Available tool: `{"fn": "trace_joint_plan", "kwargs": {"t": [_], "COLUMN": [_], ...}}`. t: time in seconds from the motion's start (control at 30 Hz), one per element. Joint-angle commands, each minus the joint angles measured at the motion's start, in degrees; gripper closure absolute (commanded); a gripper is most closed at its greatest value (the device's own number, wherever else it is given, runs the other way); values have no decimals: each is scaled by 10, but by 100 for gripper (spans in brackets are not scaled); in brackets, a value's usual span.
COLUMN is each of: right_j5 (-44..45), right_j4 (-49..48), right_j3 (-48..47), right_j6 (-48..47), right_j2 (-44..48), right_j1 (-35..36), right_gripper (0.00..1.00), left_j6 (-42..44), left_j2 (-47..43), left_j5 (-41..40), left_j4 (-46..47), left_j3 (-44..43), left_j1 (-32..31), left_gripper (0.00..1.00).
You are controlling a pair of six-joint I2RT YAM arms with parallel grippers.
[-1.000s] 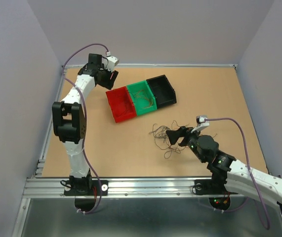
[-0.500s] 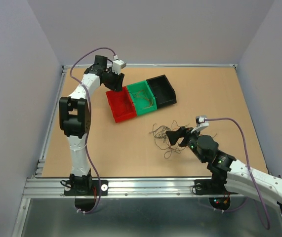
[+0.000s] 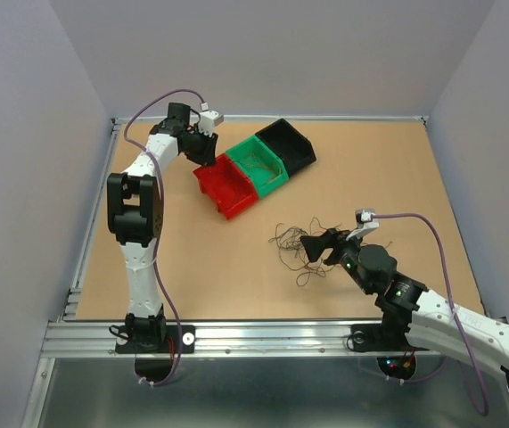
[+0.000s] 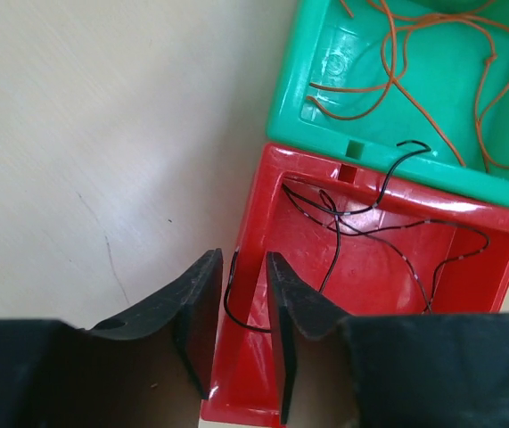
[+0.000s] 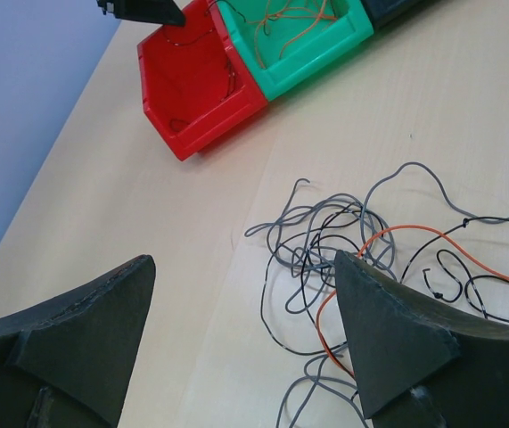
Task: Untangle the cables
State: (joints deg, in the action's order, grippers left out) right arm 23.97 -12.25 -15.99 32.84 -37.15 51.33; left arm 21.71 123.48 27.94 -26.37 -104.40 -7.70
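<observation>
- Tan tabletop [image 3: 192,267] is carrying everything.
- Left hand [image 4: 243,267] is straddling a wall of the red bin [image 4: 370,294], fingers narrowed around it and a black strand; I cannot tell whether they are clamping.
- Cables [image 5: 343,259] are lying tangled well right of the red bin.
- Right hand [image 5: 245,294] is hovering over them, spread wide, holding nothing.

glossy plastic red bin [image 4: 370,321], matt wood-look table [image 4: 102,134], smooth-coated cables [image 5: 321,234].
</observation>
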Motion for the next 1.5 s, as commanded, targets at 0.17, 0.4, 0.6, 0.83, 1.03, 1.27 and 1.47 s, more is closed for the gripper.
{"fn": "trace_joint_plan", "kwargs": {"t": [0.17, 0.4, 0.6, 0.83, 1.03, 1.27, 1.47], "right_j5": [-2, -3, -6, -7, -9, -9, -12], "right_j4": [-8, -8, -8, -7, -6, -4, -1], "right_j3": [17, 17, 18, 19, 21, 22, 23], "right_j6": [4, 5, 6, 6, 6, 6, 6], "right_j2": [5, 9, 9, 13, 15, 20, 25], "right_j1": [-1, 0, 0, 0, -1, 0, 0], "right_gripper": [14, 14, 14, 15, 15, 15, 15], "left_j6": [-11, -14, -9, -7, -15, -15, -17], "left_j2": [-43, -64, -62, -78, -75, -72, -70], "left_j5": [47, 68, 89, 121, 126, 118, 89], "left_j4": [9, 22, 19, 26, 35, 40, 47], "left_j3": [3, 30, 36, 49, 51, 53, 57], "left_j1": [15, 41, 46, 53, 55, 56, 56], "left_gripper": [46, 46, 57, 48, 60, 71, 66]}}
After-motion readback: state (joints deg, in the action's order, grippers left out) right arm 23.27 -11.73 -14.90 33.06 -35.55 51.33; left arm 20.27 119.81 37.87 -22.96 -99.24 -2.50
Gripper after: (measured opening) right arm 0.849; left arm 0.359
